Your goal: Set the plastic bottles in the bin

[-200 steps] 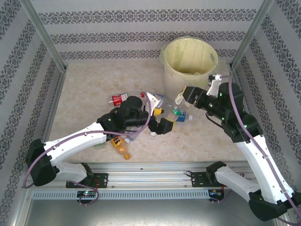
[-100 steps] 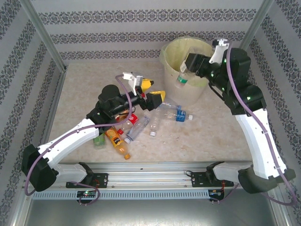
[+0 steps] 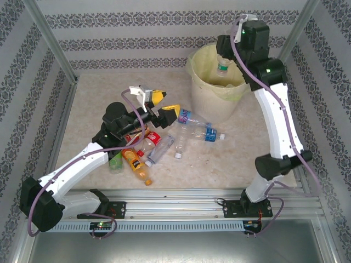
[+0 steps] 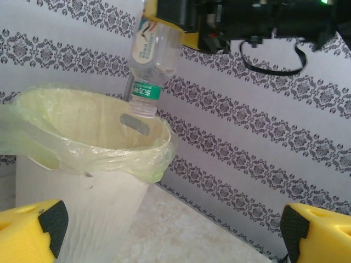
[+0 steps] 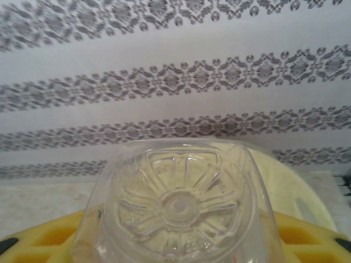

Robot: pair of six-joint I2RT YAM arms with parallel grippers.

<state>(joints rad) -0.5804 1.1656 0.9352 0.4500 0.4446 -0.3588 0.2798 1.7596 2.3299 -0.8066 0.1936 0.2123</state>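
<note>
My right gripper is shut on a clear plastic bottle with a green label, which hangs neck down over the mouth of the cream bin. In the right wrist view the bottle's ribbed base sits between the yellow fingers. The left wrist view looks at the bin's bag-lined rim and the hanging bottle. Raised above the table, my left gripper stands open and empty, its yellow fingertips wide apart. Several bottles lie on the table: blue-labelled, red-labelled, orange.
Patterned walls and metal posts close in the table on three sides. The bin stands at the back right against the wall. The bottle pile lies just under and right of my left forearm. A green bottle lies beside it.
My right arm has lifted the green-labelled bottle from beside my left gripper up over the bin. My left arm has drawn back and risen off the pile, gripper still open.
</note>
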